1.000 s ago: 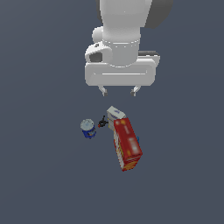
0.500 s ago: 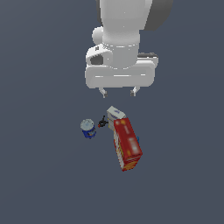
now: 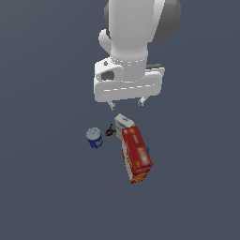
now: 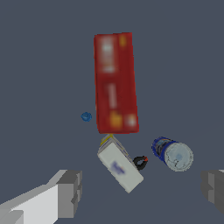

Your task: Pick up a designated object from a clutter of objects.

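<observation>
The designated object, a small white carton (image 3: 123, 122) with a yellow end, lies in the clutter of objects against the near end of a large red box (image 3: 136, 153). In the wrist view the carton (image 4: 119, 164) lies slantwise between the red box (image 4: 114, 83) and my fingers. My gripper (image 3: 126, 104) hangs open well above the carton and still short of it, not touching it. In the wrist view the gripper (image 4: 142, 189) shows grey fingertips (image 4: 70, 192) spread wide with nothing between them.
A small blue can (image 3: 94, 137) with a white lid lies on the exterior view's left of the carton, also seen as the can (image 4: 173, 154). A tiny black-red ring (image 4: 140, 162) sits between can and carton. A tiny blue item (image 4: 86, 116) lies beside the red box.
The hand has come down a little toward the clutter and turned slightly. The objects have not moved.
</observation>
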Motion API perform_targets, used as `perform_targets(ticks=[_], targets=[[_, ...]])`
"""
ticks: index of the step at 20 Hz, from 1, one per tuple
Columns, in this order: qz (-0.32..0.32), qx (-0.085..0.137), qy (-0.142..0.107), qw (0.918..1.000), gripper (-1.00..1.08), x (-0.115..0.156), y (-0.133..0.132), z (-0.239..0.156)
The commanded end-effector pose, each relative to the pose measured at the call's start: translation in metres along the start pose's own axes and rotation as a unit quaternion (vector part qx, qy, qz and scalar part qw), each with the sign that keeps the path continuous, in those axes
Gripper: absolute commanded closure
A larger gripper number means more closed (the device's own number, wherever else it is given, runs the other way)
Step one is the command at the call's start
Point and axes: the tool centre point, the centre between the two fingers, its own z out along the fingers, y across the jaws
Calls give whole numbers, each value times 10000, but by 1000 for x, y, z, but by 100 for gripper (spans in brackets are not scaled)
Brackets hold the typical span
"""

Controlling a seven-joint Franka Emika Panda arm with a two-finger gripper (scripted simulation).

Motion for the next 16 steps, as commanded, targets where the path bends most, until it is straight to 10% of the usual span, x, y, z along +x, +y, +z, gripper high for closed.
perform_targets(ticks=[1, 16], targets=[[-281, -1, -26, 9996, -92, -3, 0, 9], [-2209, 35, -194, 9751, -92, -30, -5, 68]])
